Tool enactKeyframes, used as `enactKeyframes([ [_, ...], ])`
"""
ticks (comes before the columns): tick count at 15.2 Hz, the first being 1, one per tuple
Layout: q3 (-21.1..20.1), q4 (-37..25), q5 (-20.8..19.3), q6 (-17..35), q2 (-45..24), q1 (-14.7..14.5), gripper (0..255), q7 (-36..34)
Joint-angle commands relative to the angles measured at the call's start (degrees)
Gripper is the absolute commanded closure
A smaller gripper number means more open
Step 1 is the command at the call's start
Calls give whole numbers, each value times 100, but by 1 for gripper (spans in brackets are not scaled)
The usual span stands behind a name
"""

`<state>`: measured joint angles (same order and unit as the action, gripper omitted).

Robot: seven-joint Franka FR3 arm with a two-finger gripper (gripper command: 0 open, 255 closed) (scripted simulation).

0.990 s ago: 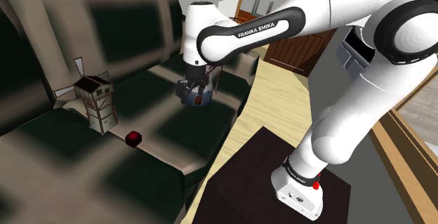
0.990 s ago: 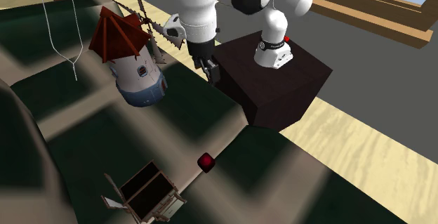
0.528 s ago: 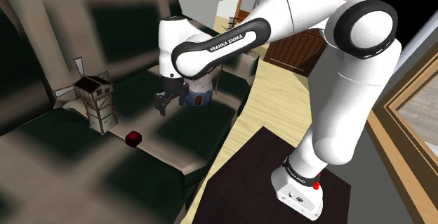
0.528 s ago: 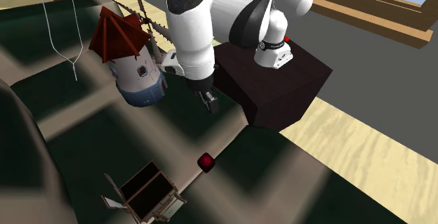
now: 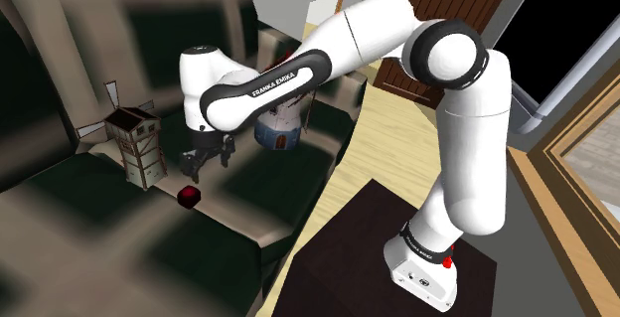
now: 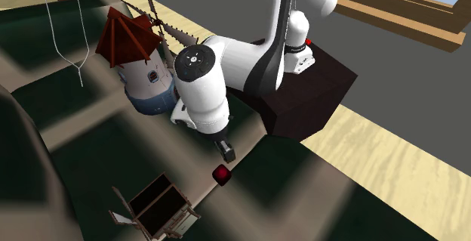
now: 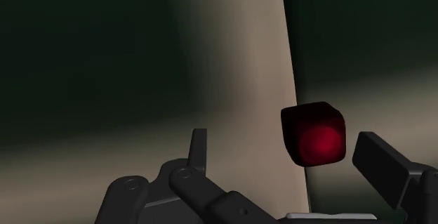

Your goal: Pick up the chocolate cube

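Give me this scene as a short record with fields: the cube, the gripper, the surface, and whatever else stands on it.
surface: dark green and beige checked cushion
cube: dark red cube, lying on the cushion, not held
gripper: gripper close above the cube; fingers open, the cube between them in the wrist view, untouched
other things: small brown windmill; white and blue windmill with red roof
task state: cube not yet picked up

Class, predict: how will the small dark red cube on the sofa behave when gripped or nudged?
The cube looks small, so probably light. Flat faces suggest sliding, not rolling. Rounded edges and glossy spot hint at slipperiness.
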<state>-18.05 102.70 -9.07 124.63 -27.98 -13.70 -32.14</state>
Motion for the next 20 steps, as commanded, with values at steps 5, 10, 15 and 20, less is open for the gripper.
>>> enactKeyframes([
  [5,93,-1548,-215,-241,-1362,-474,0,-231],
  [10,146,-1542,-272,1,-1600,-510,0,-254],
  [15,173,-1548,-302,119,-1725,-527,255,-266],
  [20,173,-1546,-303,120,-1725,-531,255,-271],
])
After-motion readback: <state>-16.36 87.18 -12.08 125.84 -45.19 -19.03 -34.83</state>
